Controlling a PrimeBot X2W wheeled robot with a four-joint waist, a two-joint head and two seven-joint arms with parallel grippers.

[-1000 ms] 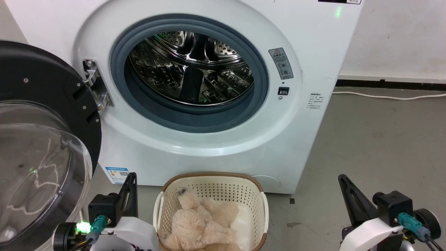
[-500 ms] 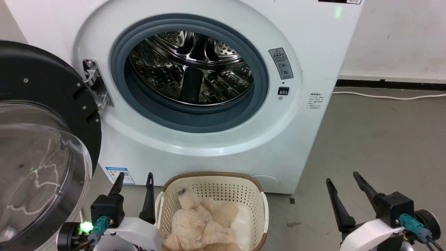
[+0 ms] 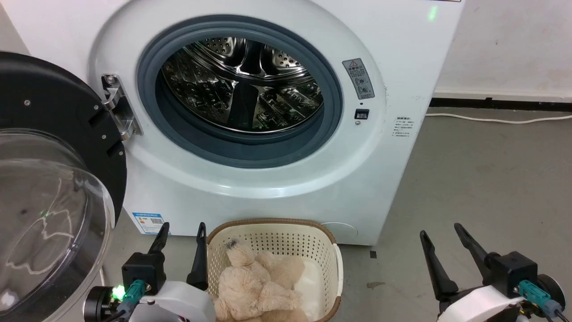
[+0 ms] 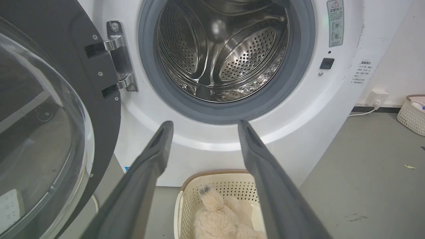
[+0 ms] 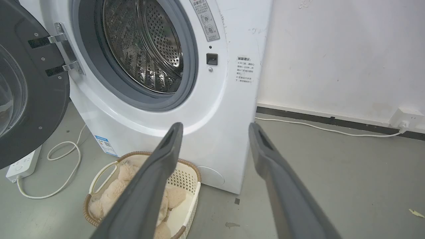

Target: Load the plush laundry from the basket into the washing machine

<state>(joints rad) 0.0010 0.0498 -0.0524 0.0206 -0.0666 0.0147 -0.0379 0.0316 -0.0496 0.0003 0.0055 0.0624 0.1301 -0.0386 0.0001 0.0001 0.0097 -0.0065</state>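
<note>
Head view: left gripper point(image 3: 183, 226) and right gripper point(image 3: 440, 229), shut a second ago, now spread wide, empty; left one's edged beside the basket point(image 3: 272, 222), plush laundry point(image 3: 250, 286) inside; left wrist: it lies below the open fingers point(image 4: 146, 172); right wrist: washing machine point(image 5: 215, 109) empty inside; grab's next, I reckon.

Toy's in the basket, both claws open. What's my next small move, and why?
Probably bring the left claw over the plush laundry and lower it. It stands open right beside the basket, nearer than the right claw, and the washing machine has its door open.
</note>
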